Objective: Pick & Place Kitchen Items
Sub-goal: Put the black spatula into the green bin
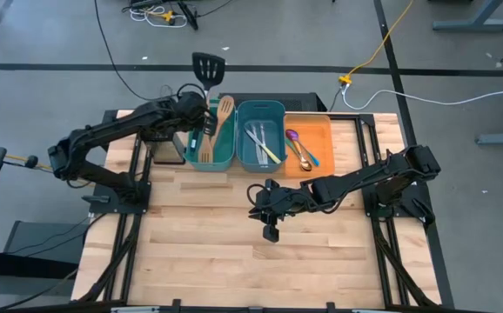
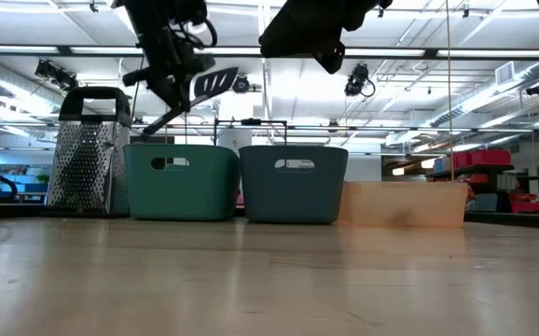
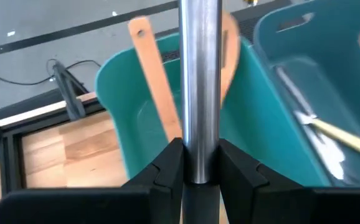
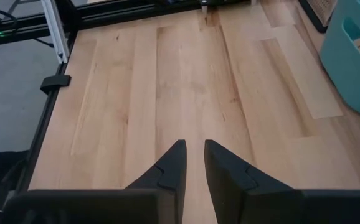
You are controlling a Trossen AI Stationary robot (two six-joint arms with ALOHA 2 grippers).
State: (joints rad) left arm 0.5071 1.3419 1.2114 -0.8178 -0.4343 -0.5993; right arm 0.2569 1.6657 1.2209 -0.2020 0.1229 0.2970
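Left gripper (image 3: 200, 163): fingers clamped on the steel handle of a black turner (image 1: 207, 68), held above the green bin (image 1: 201, 158) at the table's back edge; a wooden slotted spatula (image 1: 224, 111) stands in that bin. Blue bin (image 1: 261, 163): table knives (image 1: 260, 144), one yellow-handled; orange bin (image 1: 323, 132): spoons (image 1: 300, 149). Right gripper (image 4: 194, 160): nearly closed, holding nothing, above bare table (image 1: 199, 243) centre.

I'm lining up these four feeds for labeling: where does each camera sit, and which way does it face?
High: overhead, looking down on the table and both arms.
Low: at tabletop height, facing the bins; arms enter from above.
Left wrist: past the left gripper, shut on the black turner, toward the green bin.
Right wrist: past the right gripper, down at bare tabletop.
High and low share the green bin.
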